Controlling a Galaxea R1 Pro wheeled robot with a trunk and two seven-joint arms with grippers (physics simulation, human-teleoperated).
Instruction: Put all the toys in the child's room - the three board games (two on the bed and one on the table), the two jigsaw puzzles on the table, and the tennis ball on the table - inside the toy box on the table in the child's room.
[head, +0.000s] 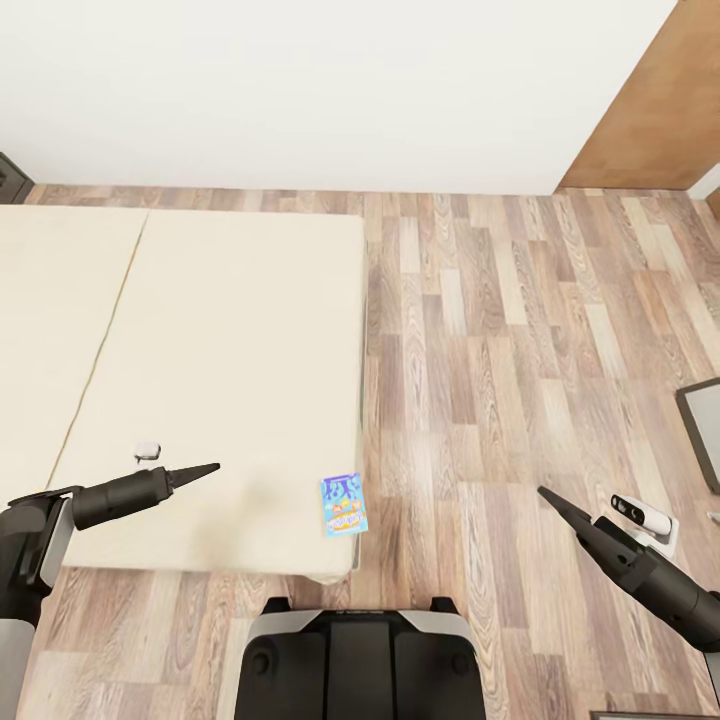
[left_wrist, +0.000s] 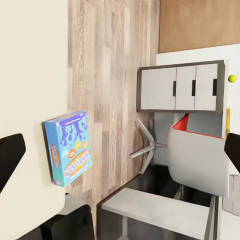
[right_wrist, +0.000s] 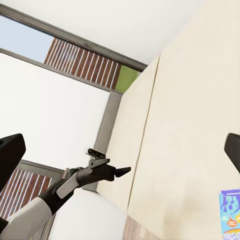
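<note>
At the lower left of the head view, the left arm (head: 60, 515) has a dark charcoal, tube-shaped forearm with a pale grey collar at its wrist joint and a black housing behind it, passing into a light grey sleeve at the frame edge. It narrows to the left gripper (head: 200, 470), a slim black pointed tip. A small white block with dark details sits on top of this forearm. At the lower right, the right arm (head: 660, 585) is the same dark charcoal, tapering to the black pointed right gripper (head: 552, 500), and it carries a white camera module with a black lens face. At the bottom centre, the base (head: 355, 655) is black, with silver-grey rounded corners and round black caps.
</note>
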